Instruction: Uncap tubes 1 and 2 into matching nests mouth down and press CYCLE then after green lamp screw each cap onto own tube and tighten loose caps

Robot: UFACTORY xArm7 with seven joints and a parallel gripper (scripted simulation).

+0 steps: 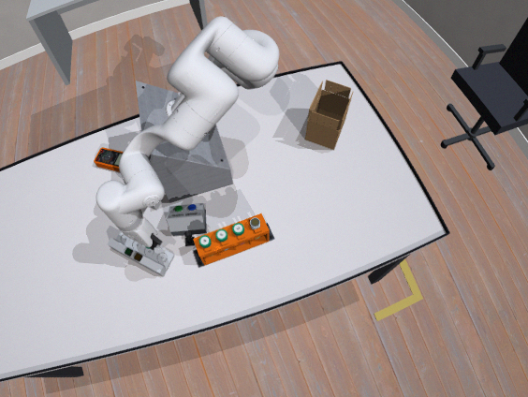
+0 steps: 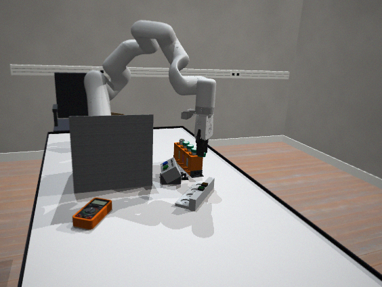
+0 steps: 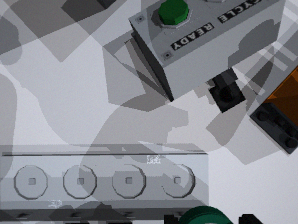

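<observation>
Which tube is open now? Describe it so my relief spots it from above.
On the white table, find the orange station near the arm. Four tubes stand in a row in it; the open tube is at the end nearest the cardboard box, showing a grey mouth where the other three wear green caps.

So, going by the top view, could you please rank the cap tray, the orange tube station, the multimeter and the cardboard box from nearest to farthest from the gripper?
Measured from the gripper, which holds a green cap:
1. Cap tray, directly beneath it.
2. Orange tube station, just to the image right.
3. Multimeter, up the table past the arm.
4. Cardboard box, far across on the upper right.
</observation>
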